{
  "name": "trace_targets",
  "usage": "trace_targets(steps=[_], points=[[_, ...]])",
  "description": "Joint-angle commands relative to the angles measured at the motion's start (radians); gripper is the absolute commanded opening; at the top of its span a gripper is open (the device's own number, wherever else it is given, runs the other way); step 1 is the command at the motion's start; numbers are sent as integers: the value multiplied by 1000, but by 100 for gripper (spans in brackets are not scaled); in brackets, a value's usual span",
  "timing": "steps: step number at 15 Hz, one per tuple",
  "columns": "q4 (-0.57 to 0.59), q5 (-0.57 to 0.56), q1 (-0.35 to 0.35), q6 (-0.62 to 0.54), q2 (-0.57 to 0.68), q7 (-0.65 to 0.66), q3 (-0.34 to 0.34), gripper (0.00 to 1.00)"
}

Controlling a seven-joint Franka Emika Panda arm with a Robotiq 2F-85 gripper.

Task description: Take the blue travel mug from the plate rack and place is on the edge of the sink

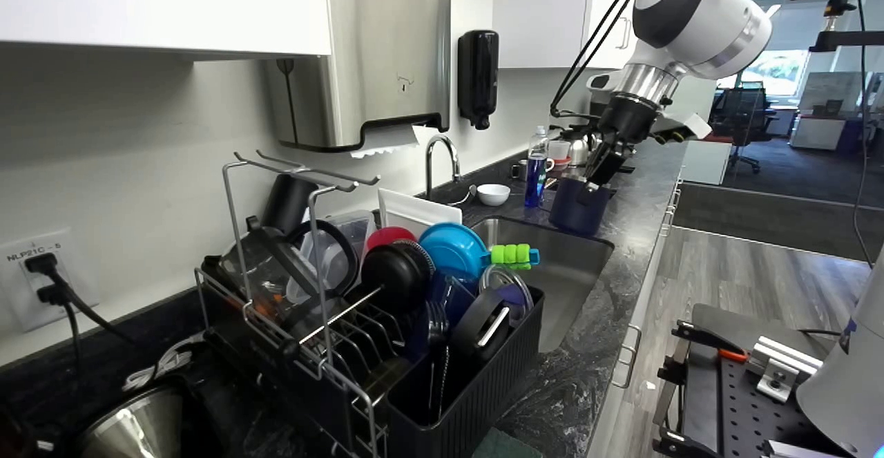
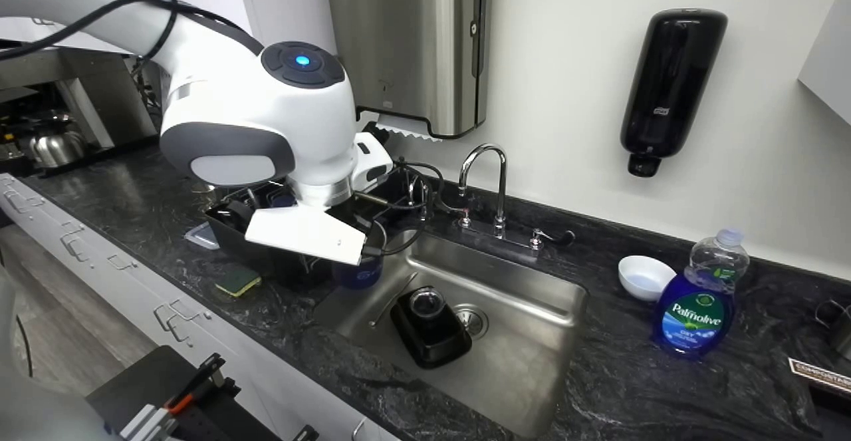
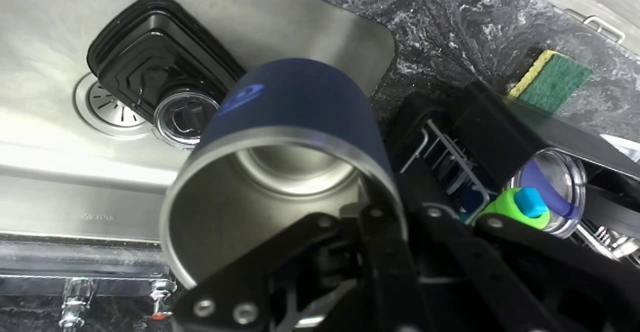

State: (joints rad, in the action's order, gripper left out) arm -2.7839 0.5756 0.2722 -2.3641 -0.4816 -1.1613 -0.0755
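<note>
Dark navy-blue cylindrical travel mug [image 3: 310,101] gripped above stainless-steel sink [image 2: 525,361]

The mug has matte sides, a silvery metal rim and a metallic interior; a lighter-blue mark on its side cannot be read. The black two-fingered gripper [image 3: 400,207] clenches the mug's wall, one finger inside the mouth, one outside. In an exterior view the mug [image 1: 579,213] appears right of centre, mouth toward the gripper, its long axis nearly upright, the top leaning slightly right. In the wrist view the mouth, below centre, faces the viewer and the base recedes toward the top of the frame. Left of centre in an exterior view, the mug [image 2: 359,275] is partly hidden beside the black wire plate rack [image 1: 476,389].

A clear plastic bottle of blue dish soap [image 2: 695,314], at the right of an exterior view, reads "Palmolive" and "OXY". A white outlet plate [image 1: 74,264], far left in an exterior view, reads "NLP21C-5". A narrow strip [image 2: 821,376] at the right edge of an exterior view begins "COMPOST".
</note>
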Motion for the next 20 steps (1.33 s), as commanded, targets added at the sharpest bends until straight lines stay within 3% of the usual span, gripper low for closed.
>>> trace_targets(steps=[1, 11, 12, 20], points=[[0, 0, 0, 0, 0, 0, 0, 8], [0, 0, 0, -1, 0, 0, 0, 8], [0, 8, 1, -31, 9, 13, 12, 2], [-4, -64, 52, -337, 191, 178, 57, 2]])
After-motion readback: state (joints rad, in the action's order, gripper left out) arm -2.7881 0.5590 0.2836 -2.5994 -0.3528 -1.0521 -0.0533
